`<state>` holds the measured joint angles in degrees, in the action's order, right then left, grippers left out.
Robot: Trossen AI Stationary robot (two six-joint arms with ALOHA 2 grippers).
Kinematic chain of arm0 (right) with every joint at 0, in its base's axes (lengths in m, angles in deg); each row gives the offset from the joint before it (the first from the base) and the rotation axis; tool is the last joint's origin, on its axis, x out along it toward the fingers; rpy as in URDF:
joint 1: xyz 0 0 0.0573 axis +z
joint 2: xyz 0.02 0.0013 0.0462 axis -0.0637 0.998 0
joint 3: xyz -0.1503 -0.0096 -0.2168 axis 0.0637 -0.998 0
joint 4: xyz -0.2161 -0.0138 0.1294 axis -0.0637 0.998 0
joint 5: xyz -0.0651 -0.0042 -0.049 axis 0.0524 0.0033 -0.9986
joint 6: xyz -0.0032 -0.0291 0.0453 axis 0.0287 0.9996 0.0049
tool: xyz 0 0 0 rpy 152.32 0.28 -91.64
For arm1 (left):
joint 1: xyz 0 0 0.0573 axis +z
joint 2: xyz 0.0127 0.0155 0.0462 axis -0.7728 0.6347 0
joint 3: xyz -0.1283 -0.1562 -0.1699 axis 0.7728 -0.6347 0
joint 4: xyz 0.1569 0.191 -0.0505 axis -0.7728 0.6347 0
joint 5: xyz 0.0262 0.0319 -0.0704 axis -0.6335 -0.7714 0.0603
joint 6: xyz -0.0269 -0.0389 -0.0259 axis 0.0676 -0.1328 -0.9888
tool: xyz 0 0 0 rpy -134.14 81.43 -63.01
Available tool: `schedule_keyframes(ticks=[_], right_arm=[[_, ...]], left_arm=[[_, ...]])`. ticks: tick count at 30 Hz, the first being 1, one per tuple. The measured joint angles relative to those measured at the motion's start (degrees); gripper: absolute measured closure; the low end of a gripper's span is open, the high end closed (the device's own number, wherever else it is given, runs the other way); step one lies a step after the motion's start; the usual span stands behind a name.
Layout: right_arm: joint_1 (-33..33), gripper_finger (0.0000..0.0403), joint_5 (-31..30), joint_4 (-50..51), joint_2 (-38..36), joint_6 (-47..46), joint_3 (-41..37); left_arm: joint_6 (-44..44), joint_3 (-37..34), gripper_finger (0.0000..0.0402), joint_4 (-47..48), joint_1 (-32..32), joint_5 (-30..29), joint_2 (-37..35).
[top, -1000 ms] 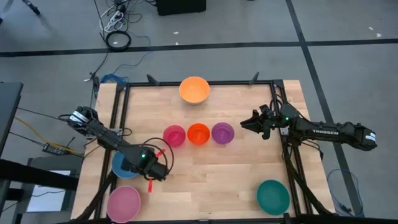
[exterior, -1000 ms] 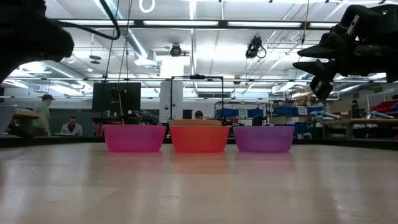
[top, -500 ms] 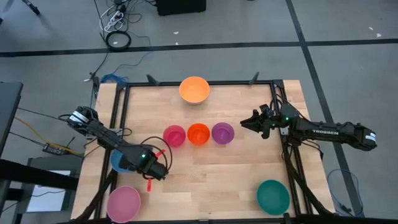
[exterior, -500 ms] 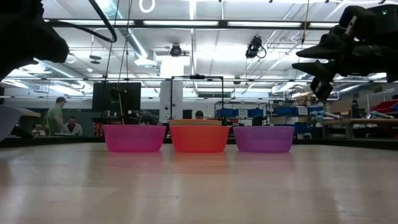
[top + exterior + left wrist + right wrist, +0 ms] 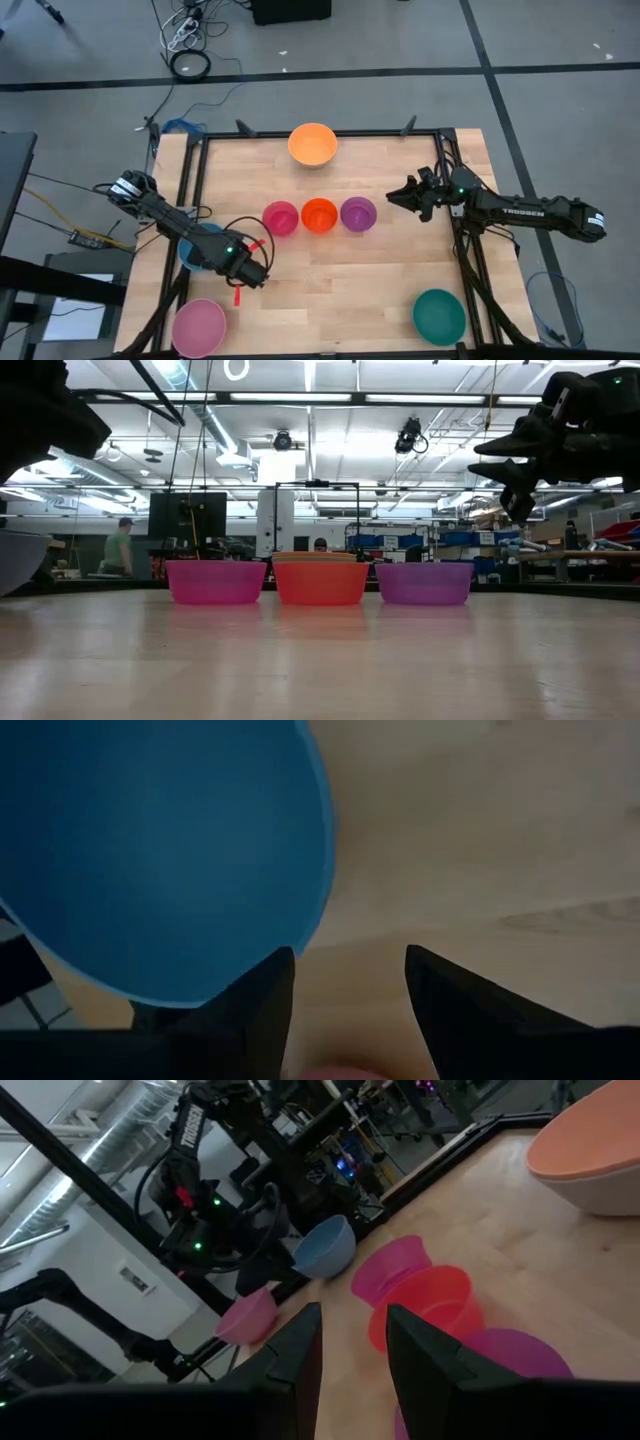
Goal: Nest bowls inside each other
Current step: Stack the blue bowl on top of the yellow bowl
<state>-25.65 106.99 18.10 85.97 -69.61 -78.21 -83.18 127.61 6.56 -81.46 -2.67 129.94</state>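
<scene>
**A:** From above, where do you have your bowls?

**B:** Your three small ones stand in a row mid-table [image 5: 340,285], rims just apart: magenta bowl [image 5: 281,218], red-orange bowl [image 5: 319,215], purple bowl [image 5: 358,213]. The orange bowl [image 5: 312,144] sits at the far edge, the teal bowl [image 5: 439,315] at the near right corner and the light pink bowl [image 5: 198,327] at the near left corner. The blue bowl [image 5: 192,248] is at the left edge, partly under your left arm.

**A:** And my grippers?

**B:** Your left gripper [image 5: 250,274] is just right of the blue bowl. Your right gripper [image 5: 392,198] points at the purple bowl from its right, apart from it.

**A:** The low view?

**B:** It shows the small row side by side, with the orange rim behind the middle one. Your right gripper hangs high on the right, clear of the wood. A person [image 5: 120,548] stands in the room behind.

**A:** Left wrist?

**B:** The fingers are spread, with bare wood between them. The blue bowl's rim meets one finger, but I cannot tell whether they touch.

**A:** Right wrist?

**B:** These fingers are parted too and hold nothing. Beyond them you see the small row, then the blue bowl by your left arm with the pink one beside it
</scene>
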Motion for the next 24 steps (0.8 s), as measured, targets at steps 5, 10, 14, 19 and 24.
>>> schedule_keyframes(ticks=[5,10,14,19,24], right_arm=[[0.00,0.0300,-0.44,0.04,0.00,0.00,0.00],[0.00,0.0300,-0.43,0.07,-0.01,-0.02,0.00],[0.00,0.0300,-0.42,0.13,0.00,-0.04,0.00],[0.00,0.0300,-0.42,0.13,-0.01,-0.05,0.00],[0.00,0.0300,-0.42,0.12,0.00,-0.07,0.00]], left_arm=[[1.02,0.78,0.0200,5.32,0.01,-1.25,-0.02],[1.56,-0.44,0.0200,6.60,0.00,-1.22,0.00],[2.94,-3.55,0.0200,1.16,0.04,0.18,0.02],[3.04,-6.54,0.0200,-2.02,0.07,0.55,0.11],[4.60,-8.05,0.0244,-2.12,0.09,1.31,0.11]])
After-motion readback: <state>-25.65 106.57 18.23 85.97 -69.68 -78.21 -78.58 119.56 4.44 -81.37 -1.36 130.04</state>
